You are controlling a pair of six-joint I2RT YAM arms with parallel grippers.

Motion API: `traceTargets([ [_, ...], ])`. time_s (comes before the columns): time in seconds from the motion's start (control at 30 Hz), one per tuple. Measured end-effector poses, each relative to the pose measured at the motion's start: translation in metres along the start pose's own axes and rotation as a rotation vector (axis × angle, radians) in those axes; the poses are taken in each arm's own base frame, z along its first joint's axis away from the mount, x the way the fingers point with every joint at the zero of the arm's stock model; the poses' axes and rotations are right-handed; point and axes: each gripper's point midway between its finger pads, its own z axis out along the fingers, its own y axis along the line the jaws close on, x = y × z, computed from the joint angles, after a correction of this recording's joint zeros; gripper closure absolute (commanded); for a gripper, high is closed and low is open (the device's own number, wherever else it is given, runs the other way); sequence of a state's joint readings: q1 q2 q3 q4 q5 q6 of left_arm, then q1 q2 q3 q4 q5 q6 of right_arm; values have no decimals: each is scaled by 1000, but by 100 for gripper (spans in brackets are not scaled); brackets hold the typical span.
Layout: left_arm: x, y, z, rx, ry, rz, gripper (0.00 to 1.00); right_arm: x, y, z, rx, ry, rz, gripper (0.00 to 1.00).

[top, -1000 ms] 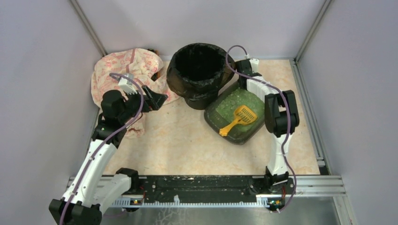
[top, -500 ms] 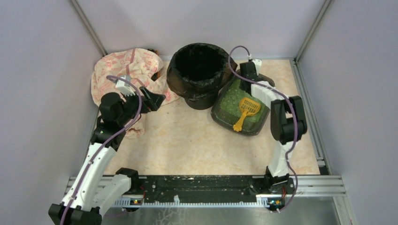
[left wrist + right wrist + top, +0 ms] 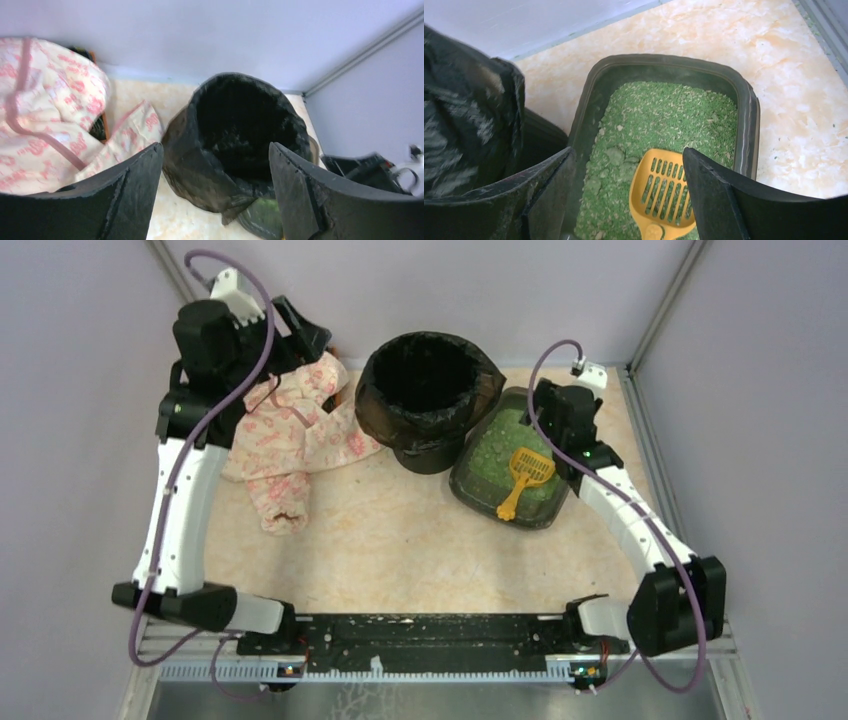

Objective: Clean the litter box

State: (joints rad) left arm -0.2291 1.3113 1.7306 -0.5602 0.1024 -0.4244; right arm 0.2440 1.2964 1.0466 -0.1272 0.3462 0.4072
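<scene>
Top external: the litter box (image 3: 490, 455) sits touching the bin (image 3: 430, 390), on the bin's right, with the yellow scoop (image 3: 522, 478) lying inside. Left wrist: my left gripper (image 3: 215, 150) is spread and empty, facing the bin. Right wrist: my right gripper (image 3: 629, 155) is spread and empty, above the green granules (image 3: 664, 110) right of the bin. I'd pinch the scoop handle, not the slotted head. The litter box is dark, shallow and clumpy.

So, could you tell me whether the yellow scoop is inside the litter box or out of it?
Inside: the scoop lies on the green granules, within the litter box rim.
</scene>
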Motion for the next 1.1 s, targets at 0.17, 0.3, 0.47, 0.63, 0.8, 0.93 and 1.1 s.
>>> traceTargets([
  [0.17,-24,9,45,-97,36,29,26,3,1,-23,-61,3,12,20],
  [0.3,18,38,84,-196,165,8,28,6,2,-37,-102,10,14,20],
  [0.47,93,50,112,-248,340,-21,25,22,0,-48,-137,43,7,20],
  [0.63,128,9,117,-173,405,10,24,34,0,-52,-155,76,-8,20],
  [0.8,134,-8,117,-137,411,29,23,42,-7,-57,-149,96,-40,20],
  [0.93,138,2,122,-171,412,53,24,44,-15,-61,-122,102,-71,20],
  [1.1,152,20,122,-229,433,89,28,40,-15,-66,-130,89,-76,22],
])
